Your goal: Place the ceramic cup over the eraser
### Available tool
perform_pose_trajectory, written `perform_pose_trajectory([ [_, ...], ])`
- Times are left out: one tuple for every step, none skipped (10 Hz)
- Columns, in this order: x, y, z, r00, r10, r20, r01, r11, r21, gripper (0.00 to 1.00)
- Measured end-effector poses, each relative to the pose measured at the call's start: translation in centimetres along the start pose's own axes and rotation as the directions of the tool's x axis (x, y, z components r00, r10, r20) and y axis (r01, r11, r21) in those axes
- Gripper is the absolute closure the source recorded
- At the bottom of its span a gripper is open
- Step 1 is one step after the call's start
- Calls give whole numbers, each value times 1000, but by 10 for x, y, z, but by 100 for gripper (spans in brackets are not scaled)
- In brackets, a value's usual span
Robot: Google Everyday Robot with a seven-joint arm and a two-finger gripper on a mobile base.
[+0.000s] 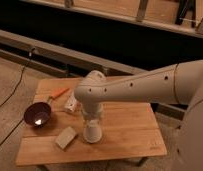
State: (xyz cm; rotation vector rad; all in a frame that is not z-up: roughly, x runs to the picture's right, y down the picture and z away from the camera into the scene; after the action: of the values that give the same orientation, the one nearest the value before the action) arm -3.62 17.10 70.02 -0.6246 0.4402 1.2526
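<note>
The whitish ceramic cup [91, 132] is above the wooden table [130, 135] near its middle front, directly under my wrist. My gripper [92, 119] comes straight down onto the cup's top and is shut on the ceramic cup. The bulky white arm reaches in from the right and covers the fingers from above. The eraser is hidden from view.
A dark maroon bowl [37, 114] sits at the table's left. A pale beige block [66, 137] lies front left of the cup. A white labelled bottle [71, 104] and an orange-handled tool [58, 93] lie behind it. The table's right half holds only my arm above it.
</note>
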Motion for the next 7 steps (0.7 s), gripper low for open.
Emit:
perform_pose_trajectory([
  [0, -1, 3, 1000, 2, -4, -2, 1000, 2, 91],
  [0, -3, 6, 1000, 6, -11, -6, 1000, 6, 91],
  [0, -5, 9, 1000, 12, -17, -12, 1000, 10, 91],
  [-1, -5, 11, 1000, 15, -21, -14, 1000, 12, 91],
  [-1, -6, 14, 999, 17, -27, -17, 1000, 15, 85],
  [-3, -5, 16, 999, 18, -31, -17, 1000, 15, 75],
  [-4, -5, 18, 999, 19, -36, -18, 1000, 15, 65],
])
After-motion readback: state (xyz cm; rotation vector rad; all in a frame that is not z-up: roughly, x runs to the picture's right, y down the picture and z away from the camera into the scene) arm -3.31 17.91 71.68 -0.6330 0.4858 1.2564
